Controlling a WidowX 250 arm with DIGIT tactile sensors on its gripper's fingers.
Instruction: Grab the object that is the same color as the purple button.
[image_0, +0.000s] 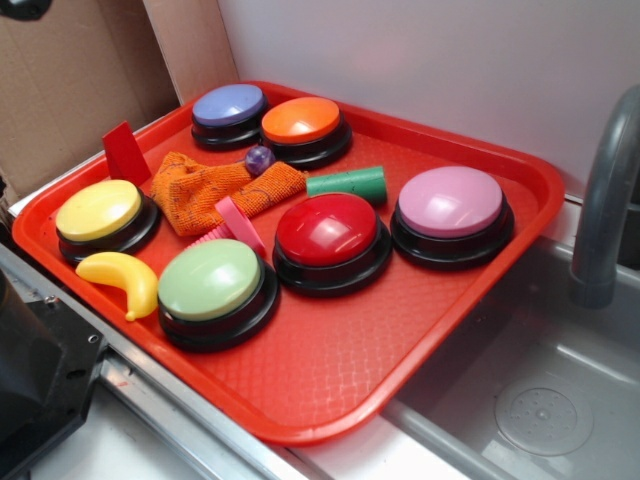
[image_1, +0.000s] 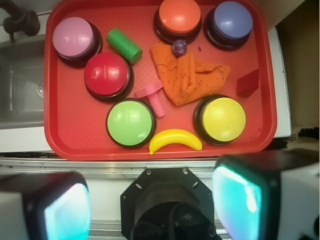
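Observation:
The object, a small glossy dark purple ball (image_0: 259, 158) (image_1: 179, 47), lies on the red tray (image_0: 300, 425) at the cloth's far edge, between the orange button (image_0: 301, 122) and the purple button (image_0: 229, 108) (image_1: 230, 21). My gripper (image_1: 152, 205) is high above the robot's black base, outside the tray's near edge and far from the ball. It stands open, its cyan pads (image_1: 67, 215) wide apart with nothing between them. The gripper barely shows in the exterior view.
Also on the tray are an orange cloth (image_1: 192, 75), a green cylinder (image_1: 124, 45), a pink piece (image_1: 152, 97), a banana (image_1: 175, 140), a red block (image_1: 248, 82), and lilac (image_1: 73, 36), red (image_1: 106, 74), green (image_1: 130, 122) and yellow (image_1: 223, 119) buttons. A sink (image_0: 540, 400) with a faucet (image_0: 605, 200) adjoins.

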